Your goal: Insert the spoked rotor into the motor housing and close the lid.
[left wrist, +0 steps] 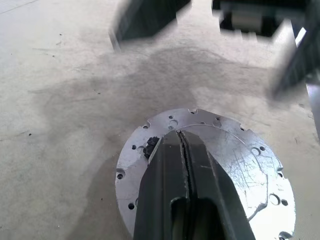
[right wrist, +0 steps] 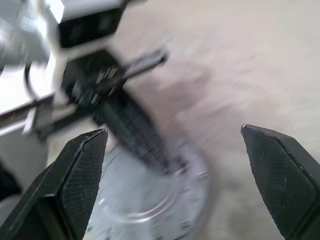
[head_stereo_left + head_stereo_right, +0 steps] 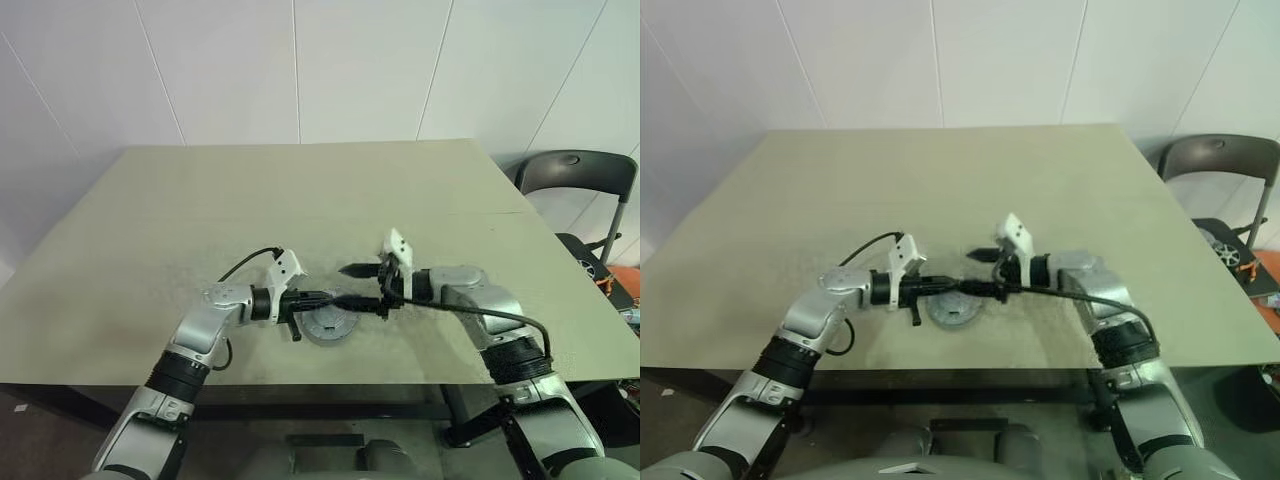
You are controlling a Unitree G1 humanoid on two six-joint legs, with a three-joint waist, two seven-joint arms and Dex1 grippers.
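Head views: motor housing (image 3: 328, 322), a flat silvery disc w/ rim holes, lies on the counter (image 3: 300, 200) near its front edge, between the two arms. Rotor and lid can't be made out separately; assy looks closed, prob.
L arm: reaches in from the left, wrist angled slightly down, left gripper (image 3: 322, 298) over the disc's top face.
R arm: comes in from the right, bent inward, right gripper (image 3: 362, 287) just beside the disc, raised off the counter.
L wrist view: jaws pressed together, nothing between them; tips sit on or just above the housing (image 1: 200, 170) face – contact not certain.
R wrist view: jaws spread wide, holding nothing; disc (image 2: 150, 200) and L gripper (image 2: 127, 127) ahead, blurred.
Risk 1: L tips drag disc sideways if the arm shifts – nothing grips it.
Risk 2: grippers collide; they are v. close over the same part.
Risk 3: lid not fully seated, unverifiable from here.
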